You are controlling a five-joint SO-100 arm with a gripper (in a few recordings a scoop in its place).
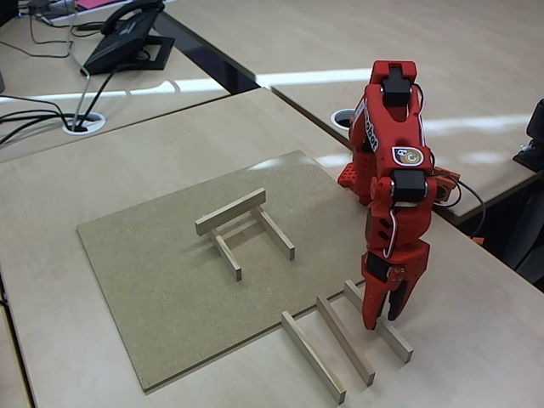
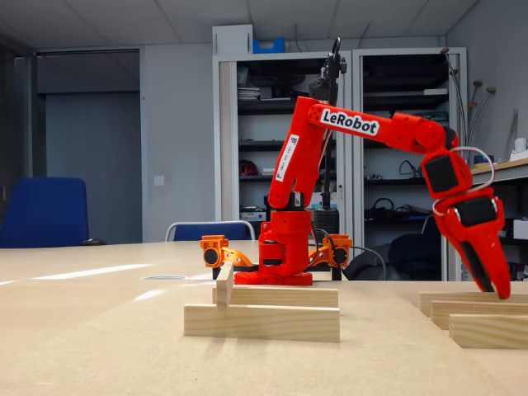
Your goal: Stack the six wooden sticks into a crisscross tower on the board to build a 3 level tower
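On the board [image 1: 161,280] stands a part-built tower [image 1: 242,231]: two sticks and one crosspiece. Three sticks [image 1: 344,338] lie right, on the table; the gripper [image 1: 384,316], slightly parted, straddles the farthest, grip uncertain.

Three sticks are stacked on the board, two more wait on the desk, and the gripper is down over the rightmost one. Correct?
Nearly. A fixed view shows three sticks waiting on the desk, not two. The tower on the board does have three, and the gripper is over the rightmost.

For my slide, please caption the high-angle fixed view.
Red gripper descends on a loose stick; three sticks stacked on board.
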